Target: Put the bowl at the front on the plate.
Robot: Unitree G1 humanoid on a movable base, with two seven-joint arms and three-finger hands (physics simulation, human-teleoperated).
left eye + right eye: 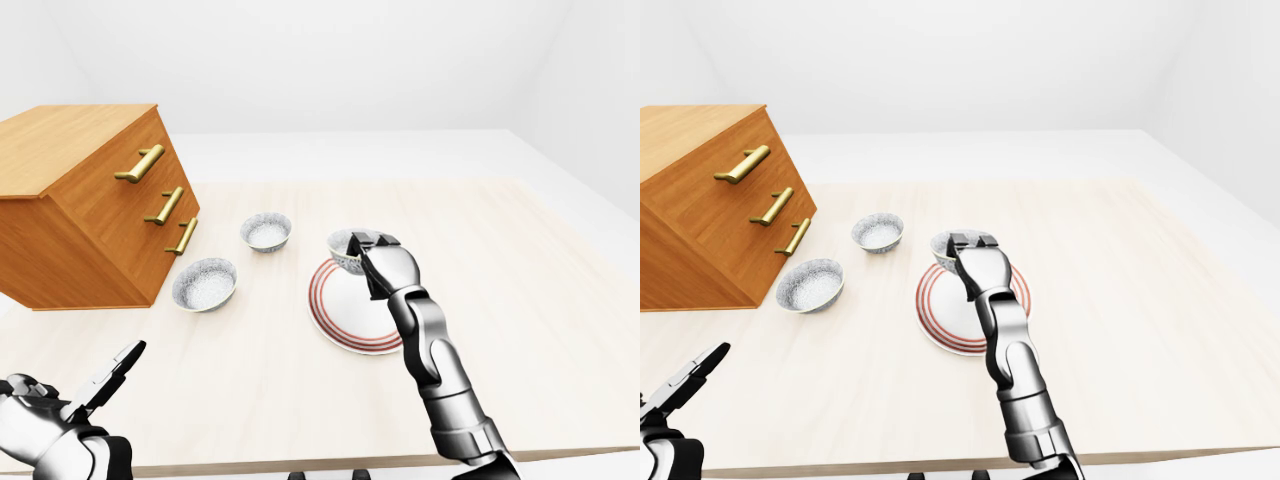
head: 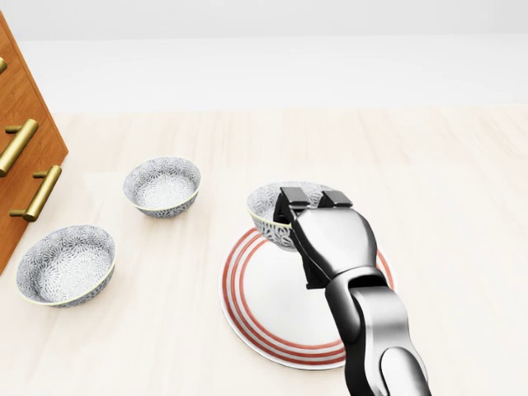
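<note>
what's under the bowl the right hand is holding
The red-ringed plate lies beneath the held bowl. The right hand covers the bowl's near side, so contact cannot be judged.

Right hand [image 1: 372, 250] — bowl [image 1: 345, 245] over plate [image 1: 345, 315]

A pale wood-grain counter [image 1: 520, 300] carries everything. On it sit a wooden drawer chest [image 1: 90, 210] at the left of the left-eye view, two patterned bowls [image 2: 66, 266] [image 2: 162, 186] just beside the chest, apart from each other, and a white plate [image 2: 280, 309] with red rings toward the middle.
</note>
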